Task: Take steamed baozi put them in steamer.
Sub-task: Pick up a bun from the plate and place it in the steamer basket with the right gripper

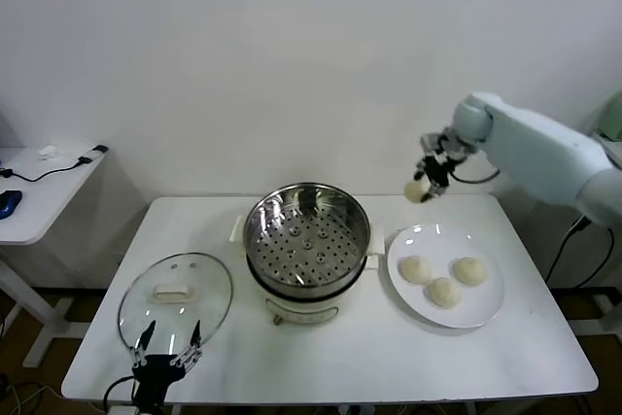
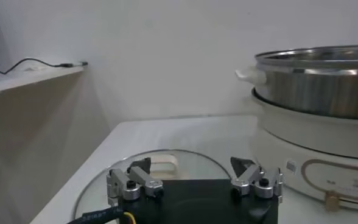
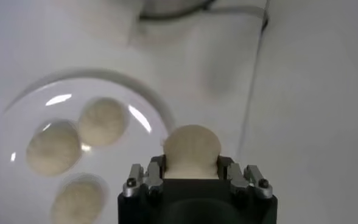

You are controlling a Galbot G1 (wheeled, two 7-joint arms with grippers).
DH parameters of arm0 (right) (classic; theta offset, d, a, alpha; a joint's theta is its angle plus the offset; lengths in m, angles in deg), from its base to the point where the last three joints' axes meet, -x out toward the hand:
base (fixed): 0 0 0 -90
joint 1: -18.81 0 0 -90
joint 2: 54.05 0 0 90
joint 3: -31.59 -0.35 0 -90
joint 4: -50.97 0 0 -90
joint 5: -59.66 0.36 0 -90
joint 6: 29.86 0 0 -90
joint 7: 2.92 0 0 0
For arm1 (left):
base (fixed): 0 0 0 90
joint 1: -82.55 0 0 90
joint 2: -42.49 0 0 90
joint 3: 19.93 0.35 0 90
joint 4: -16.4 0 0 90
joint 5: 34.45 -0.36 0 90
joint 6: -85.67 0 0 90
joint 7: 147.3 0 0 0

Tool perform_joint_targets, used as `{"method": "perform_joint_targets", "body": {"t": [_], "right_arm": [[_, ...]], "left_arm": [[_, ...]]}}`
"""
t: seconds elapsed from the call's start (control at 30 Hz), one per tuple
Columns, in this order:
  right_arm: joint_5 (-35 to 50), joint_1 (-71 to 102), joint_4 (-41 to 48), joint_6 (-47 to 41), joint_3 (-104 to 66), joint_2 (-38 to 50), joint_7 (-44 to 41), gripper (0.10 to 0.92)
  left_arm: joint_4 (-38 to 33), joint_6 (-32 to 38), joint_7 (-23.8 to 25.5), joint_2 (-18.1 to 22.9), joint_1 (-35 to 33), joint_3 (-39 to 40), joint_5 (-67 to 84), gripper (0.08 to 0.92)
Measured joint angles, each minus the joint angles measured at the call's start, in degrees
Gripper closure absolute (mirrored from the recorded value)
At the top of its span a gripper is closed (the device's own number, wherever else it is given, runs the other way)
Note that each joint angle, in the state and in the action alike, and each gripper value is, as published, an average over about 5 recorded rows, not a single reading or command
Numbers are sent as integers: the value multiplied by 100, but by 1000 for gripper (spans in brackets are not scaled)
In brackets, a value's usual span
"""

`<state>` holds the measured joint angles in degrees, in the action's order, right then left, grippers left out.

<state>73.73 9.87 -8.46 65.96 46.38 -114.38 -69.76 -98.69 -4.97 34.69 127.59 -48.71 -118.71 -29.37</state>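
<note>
My right gripper (image 1: 425,185) is shut on one cream-white baozi (image 1: 417,190) and holds it in the air above the table's far edge, between the steamer and the plate. In the right wrist view the held baozi (image 3: 191,149) sits between the fingers (image 3: 153,170). Three more baozi (image 1: 444,291) lie on the white plate (image 1: 486,313); they also show in the right wrist view (image 3: 103,120). The shiny steel steamer (image 1: 307,230) with its perforated tray stands at mid-table and has nothing in it. My left gripper (image 1: 168,344) is open and idle over the glass lid's near edge.
The round glass lid (image 1: 175,298) with a white handle lies left of the steamer. A side table (image 1: 44,191) with cables stands at far left. The wall is close behind the table. The steamer's side (image 2: 325,91) shows at the right of the left wrist view.
</note>
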Motion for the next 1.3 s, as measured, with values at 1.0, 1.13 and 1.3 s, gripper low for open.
{"method": "perform_joint_targets", "body": {"t": [1.0,1.13,1.3], "right_arm": [[-2786,1065,527,3002,-54,-1843,973,465],[-2997,1255,877,3159,-176,-2037,1064,457],[-3140,1389,1224,3308,-252,-2222,1120,388]], "left_arm": [[-36,8,-91,47,-28,65,-105,177],[-40,12,-106,47,-14,54,-105,177],[-31,15,-125,57,20,46,-105,177]]}}
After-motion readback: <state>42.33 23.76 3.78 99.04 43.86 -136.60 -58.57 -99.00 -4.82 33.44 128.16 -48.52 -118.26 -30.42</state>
